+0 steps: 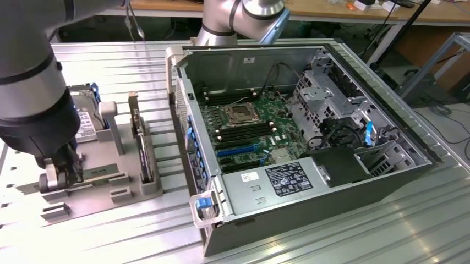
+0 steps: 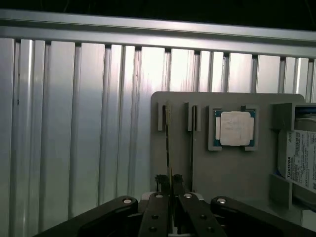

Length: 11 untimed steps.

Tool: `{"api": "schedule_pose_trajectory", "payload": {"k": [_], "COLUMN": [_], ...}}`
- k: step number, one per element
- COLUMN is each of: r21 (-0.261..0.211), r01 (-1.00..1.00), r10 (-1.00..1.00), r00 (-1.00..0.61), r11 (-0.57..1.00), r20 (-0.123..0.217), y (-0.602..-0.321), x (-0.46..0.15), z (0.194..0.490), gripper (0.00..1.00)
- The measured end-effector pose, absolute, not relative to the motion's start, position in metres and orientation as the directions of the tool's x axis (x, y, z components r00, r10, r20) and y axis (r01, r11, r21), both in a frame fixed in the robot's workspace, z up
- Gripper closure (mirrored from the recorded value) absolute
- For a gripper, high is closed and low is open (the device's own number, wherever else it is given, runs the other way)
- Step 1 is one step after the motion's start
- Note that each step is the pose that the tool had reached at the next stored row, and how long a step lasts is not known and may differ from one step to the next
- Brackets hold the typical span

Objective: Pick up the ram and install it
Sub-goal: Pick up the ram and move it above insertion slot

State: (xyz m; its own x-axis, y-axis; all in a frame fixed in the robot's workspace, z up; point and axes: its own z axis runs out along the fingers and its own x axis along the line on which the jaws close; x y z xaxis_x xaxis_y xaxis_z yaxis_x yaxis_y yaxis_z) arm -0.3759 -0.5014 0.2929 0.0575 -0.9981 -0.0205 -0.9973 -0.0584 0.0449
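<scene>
The ram (image 2: 168,143) is a thin stick seen edge-on, held upright above the grey holder tray (image 2: 222,168). My gripper (image 2: 171,180) is around its middle, with both black fingers pressed against its sides, shut on it. In the exterior view the gripper (image 1: 59,177) reaches down over the tray (image 1: 110,190) at the exterior view's left, and the arm hides part of the ram. The open computer case (image 1: 309,181) lies to the right, with its green motherboard (image 1: 250,132) exposed.
On the tray, a second thin stick (image 2: 192,138) stands beside the ram, then a square silver processor (image 2: 236,128) and a hard drive (image 2: 302,160). A tall dark expansion card (image 1: 140,143) stands in the tray. The ribbed metal tabletop (image 1: 110,236) surrounds everything.
</scene>
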Motion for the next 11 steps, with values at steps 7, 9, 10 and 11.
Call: {"api": "schedule_pose_trajectory", "payload": {"k": [7, 9, 10, 11], "r21": [0.047, 0.047, 0.047, 0.048], "r01": [-0.998, -0.998, -0.998, -0.998], "r10": [-0.999, -0.999, -0.999, -0.999], "r00": [0.049, 0.046, 0.044, 0.044], "r11": [-0.050, -0.046, -0.045, -0.044], "r20": [-0.018, -0.016, -0.015, -0.014], "y": [-0.499, -0.498, -0.498, -0.497], "x": [-0.375, -0.375, -0.375, -0.375], "z": [0.351, 0.372, 0.381, 0.387], "gripper": [0.86, 0.86, 0.86, 0.86]}}
